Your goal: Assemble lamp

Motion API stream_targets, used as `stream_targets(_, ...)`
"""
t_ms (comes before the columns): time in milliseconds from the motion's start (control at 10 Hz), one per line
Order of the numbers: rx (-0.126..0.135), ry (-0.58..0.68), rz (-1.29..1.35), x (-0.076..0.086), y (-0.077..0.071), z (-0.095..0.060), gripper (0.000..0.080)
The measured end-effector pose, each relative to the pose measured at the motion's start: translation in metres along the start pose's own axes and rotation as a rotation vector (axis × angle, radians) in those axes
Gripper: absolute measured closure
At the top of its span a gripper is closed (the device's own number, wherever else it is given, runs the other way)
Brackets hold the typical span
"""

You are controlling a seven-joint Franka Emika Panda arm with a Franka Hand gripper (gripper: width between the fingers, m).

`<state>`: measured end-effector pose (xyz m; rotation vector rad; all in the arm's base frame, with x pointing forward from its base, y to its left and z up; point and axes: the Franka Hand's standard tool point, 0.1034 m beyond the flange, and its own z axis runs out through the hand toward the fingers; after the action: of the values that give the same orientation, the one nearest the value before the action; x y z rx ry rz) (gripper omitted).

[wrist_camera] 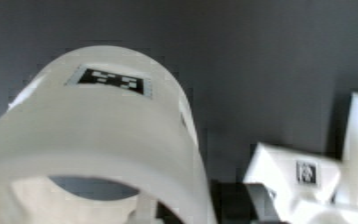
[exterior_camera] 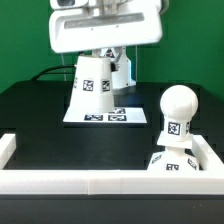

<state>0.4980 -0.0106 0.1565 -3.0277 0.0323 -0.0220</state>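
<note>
Exterior view: the shade (exterior_camera: 92,90) hangs under the tool (exterior_camera: 104,52), clear of the desk (exterior_camera: 40,115) as far as can be judged, in front of the marker board (exterior_camera: 108,117). Narrow end up, wide end down; its long axis looks close to upright, perhaps slightly tilted. The fingers are mostly hidden behind the shade's top, so the tool is judged pinched on the shade's upper rim, not seen directly.

Wrist view: the shade (wrist_camera: 105,130) fills much of the frame's left half, blurred, its narrow end nearest the camera and a tag on its flank. This agrees with a hold at the narrow end.

The bulb (exterior_camera: 176,105) stands upright on the base block (exterior_camera: 172,160), at the exterior view's right, near the white rail (exterior_camera: 90,183) along the front edge. Bulb appears seated in the base; the joint itself is too small to check.

Relation that governs the coming move: the bulb lies toward the exterior view's right and nearer the camera than the held shade, well apart from it. Both axes are roughly vertical, so the shade's open mouth needs to be brought over the bulb's round top and kept coaxial before lowering. Risk: a tilted shade catching the bulb's side.
</note>
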Motion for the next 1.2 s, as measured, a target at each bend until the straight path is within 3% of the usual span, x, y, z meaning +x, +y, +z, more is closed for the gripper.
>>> stream_targets(200,0.011,-0.001,-0.006,0.031,-0.026,-0.015,0.0755)
stream_targets(300,0.029,-0.001,0.002,0.047,-0.037,-0.025,0.0755)
stream_targets(400,0.031,0.001,0.002,0.055,-0.041,-0.029,0.0755)
stream_targets(800,0.029,-0.002,0.004,0.053,-0.039,-0.026,0.0755)
stream_targets(1200,0.049,-0.001,0.028,0.075,-0.070,-0.054,0.0754)
